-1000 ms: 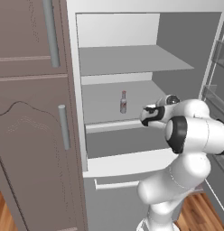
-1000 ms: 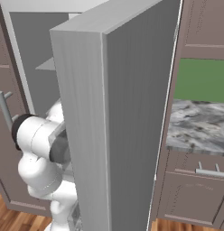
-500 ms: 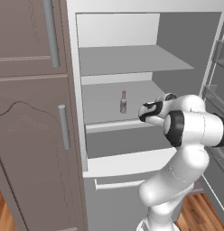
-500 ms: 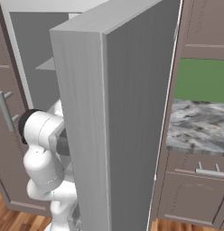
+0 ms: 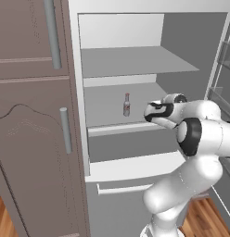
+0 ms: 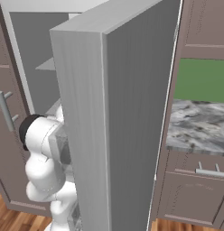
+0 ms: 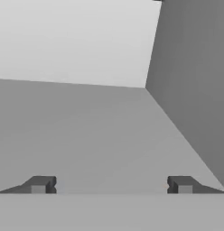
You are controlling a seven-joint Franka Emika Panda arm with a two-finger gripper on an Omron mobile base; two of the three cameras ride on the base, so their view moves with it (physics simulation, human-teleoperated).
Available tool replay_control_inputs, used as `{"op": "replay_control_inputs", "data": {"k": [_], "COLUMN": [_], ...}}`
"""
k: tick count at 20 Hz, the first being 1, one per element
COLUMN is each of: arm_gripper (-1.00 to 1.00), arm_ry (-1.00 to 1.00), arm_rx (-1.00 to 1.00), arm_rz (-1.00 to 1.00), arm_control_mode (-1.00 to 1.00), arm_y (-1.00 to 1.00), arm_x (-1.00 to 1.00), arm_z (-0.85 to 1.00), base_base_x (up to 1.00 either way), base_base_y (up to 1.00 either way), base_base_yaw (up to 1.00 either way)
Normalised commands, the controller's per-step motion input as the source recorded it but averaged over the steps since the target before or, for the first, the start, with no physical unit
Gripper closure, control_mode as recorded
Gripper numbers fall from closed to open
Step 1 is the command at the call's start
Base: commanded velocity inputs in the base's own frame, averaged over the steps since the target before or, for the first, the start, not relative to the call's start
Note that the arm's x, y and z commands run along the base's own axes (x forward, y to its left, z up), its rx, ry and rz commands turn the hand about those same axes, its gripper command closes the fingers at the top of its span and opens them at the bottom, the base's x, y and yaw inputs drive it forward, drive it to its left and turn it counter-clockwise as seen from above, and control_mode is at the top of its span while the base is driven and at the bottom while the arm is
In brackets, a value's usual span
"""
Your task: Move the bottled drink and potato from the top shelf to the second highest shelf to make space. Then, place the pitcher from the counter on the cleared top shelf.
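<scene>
- Gripper (image 7: 111,185) reaches into the open fridge at the level of the second highest shelf (image 5: 121,126); in the hand view its two dark fingertips (image 7: 39,184) stand far apart with nothing between them, so it is open and empty.
- Ahead of the fingertips in the hand view lie the bare grey shelf floor, the pale back wall and the darker side wall of the fridge.
- In the left base view the gripper (image 5: 151,112) sits just right of the bottled drink (image 5: 127,105), apart from it, near the shelf's front strip.
- Bottled drink stands upright on the second highest shelf, toward its middle, dark cap up and red-and-white label facing out.
- Top shelf (image 5: 135,62) above it lies flat and grey.
- Potato and pitcher cannot be made out in these views.
- Arm (image 5: 200,139) rises white from the lower right of the left base view and bends toward the fridge interior.
- Tall brown cabinet (image 5: 33,129) with two grey handles stands left of the fridge.
- In the right base view the open grey fridge door (image 6: 118,117) stands edge-on in front of the arm (image 6: 44,162).
- Marbled stone table (image 6: 197,126) lies to the right of the door, over dark brown drawers, with a green wall behind it.
</scene>
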Motion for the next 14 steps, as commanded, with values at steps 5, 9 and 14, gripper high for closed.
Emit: {"op": "replay_control_inputs", "data": {"k": [5, 9, 14], "arm_gripper": [-1.00, -1.00, -1.00], "arm_ry": [0.01, 0.12, 0.23], "arm_rx": [0.00, -0.03, -0.05], "arm_rz": [0.00, 0.04, 0.05], "arm_control_mode": [-1.00, -1.00, -1.00], "arm_y": [0.02, 0.32, 0.54], "arm_x": [-0.57, -0.53, -0.32], "arm_z": [0.42, 0.57, 0.97], "base_base_x": [0.00, 0.00, 0.00], "base_base_y": [0.00, 0.00, 0.00], "base_base_yaw": [0.00, 0.00, 0.00]}}
